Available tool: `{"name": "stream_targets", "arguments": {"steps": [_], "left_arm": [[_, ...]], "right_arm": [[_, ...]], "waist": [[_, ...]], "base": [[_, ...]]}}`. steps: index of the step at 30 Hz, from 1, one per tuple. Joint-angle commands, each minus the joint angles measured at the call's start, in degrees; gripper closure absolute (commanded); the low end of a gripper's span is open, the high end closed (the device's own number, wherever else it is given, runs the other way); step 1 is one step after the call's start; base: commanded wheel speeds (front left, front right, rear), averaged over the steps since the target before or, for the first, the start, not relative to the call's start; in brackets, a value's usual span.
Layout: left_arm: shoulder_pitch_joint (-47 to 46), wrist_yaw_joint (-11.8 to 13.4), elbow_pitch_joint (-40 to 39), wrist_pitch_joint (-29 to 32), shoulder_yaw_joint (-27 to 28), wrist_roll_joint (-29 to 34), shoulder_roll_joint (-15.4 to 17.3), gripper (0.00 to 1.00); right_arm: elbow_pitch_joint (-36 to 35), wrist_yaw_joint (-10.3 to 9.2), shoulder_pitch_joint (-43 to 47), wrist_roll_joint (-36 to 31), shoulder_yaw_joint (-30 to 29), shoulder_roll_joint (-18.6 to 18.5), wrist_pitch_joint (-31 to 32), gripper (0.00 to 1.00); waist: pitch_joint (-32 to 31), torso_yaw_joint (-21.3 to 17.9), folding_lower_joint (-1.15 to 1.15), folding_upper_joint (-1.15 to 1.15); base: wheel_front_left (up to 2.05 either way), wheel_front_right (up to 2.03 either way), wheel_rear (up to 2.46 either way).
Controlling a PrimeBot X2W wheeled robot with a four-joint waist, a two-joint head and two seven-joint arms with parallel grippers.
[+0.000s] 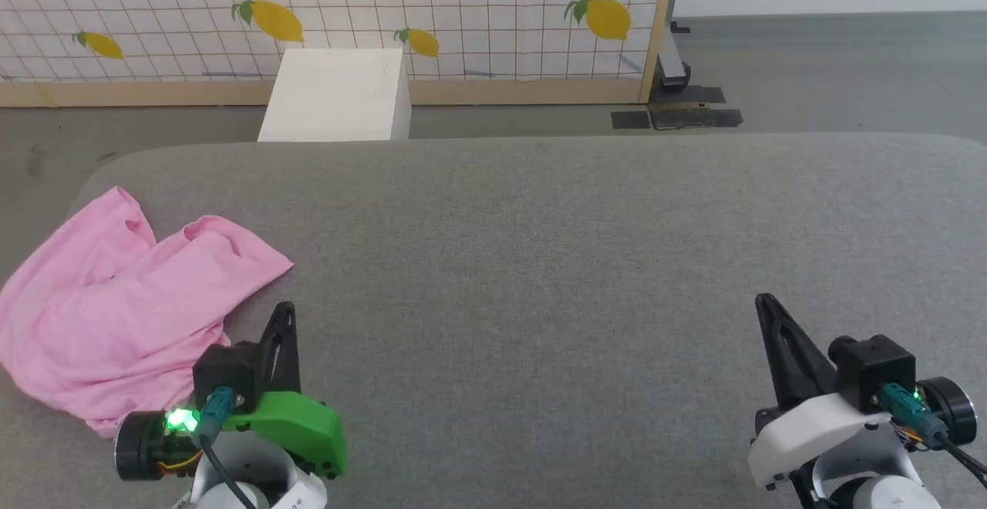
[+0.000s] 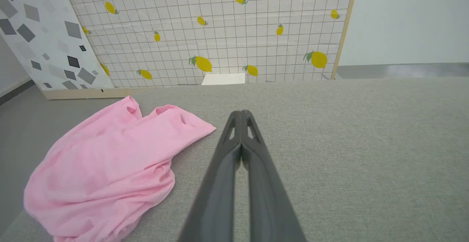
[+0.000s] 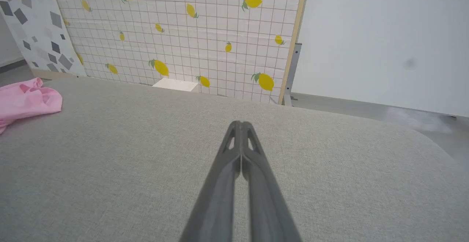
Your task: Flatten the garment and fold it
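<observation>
**Garment Handling: Crumpled State, No Grasp Yet**

Location. The garment (image 1: pixel 123 301) lies bunched on the left side of the grey padded surface (image 1: pixel 540 262), close to its left edge, with several overlapping folds and two rounded lobes pointing toward the lemon-print panel (image 1: pixel 463 15).

End effectors. The left gripper (image 1: pixel 285 310) has its two fingers pressed together and holds nothing. It sits just beside the garment's near right border. The right gripper (image 1: pixel 763 301) is likewise closed and empty, well apart from the garment.

Handling properties (judged). The cloth appears thin, light and limp. It is likely to drape and drag rather than keep its shape, and a pinch may catch more than one layer. Take hold at an outer edge or corner, such as the pointed right corner nearest the left gripper, and avoid the thick centre of the pile. Spreading it probably needs both arms.

Inventory
- Garments: one
- Grippers: two
- White box (image 1: pixel 339 92) behind the surface: one
</observation>
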Motion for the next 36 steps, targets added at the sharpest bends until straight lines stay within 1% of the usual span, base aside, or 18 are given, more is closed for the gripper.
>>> {"name": "stream_targets", "arguments": {"steps": [1,31,32,36], "left_arm": [[0.72,0.37,-0.16,0.08,0.16,0.73,-0.15,1.00],[0.72,0.37,-0.16,0.08,0.16,0.73,-0.15,1.00],[0.00,0.00,0.00,0.00,0.00,0.00,0.00,0.00],[-0.02,-0.02,0.02,-0.01,-0.12,-0.32,0.01,0.00]], "right_arm": [[0.12,-0.09,-0.96,-0.30,0.10,0.14,0.16,1.00],[0.12,-0.09,-0.96,-0.30,0.10,0.14,0.16,1.00],[0.00,0.00,0.00,0.00,0.00,0.00,0.00,0.00],[0.00,0.00,0.01,0.01,-0.02,-0.03,-0.03,0.00]], "waist": [[0.00,0.00,0.00,0.00],[0.00,0.00,0.00,0.00],[0.00,0.00,0.00,0.00],[0.00,0.00,0.00,0.00]], "base": [[0.00,0.00,0.00],[0.00,0.00,0.00],[0.00,0.00,0.00],[0.00,0.00,0.00]]}}
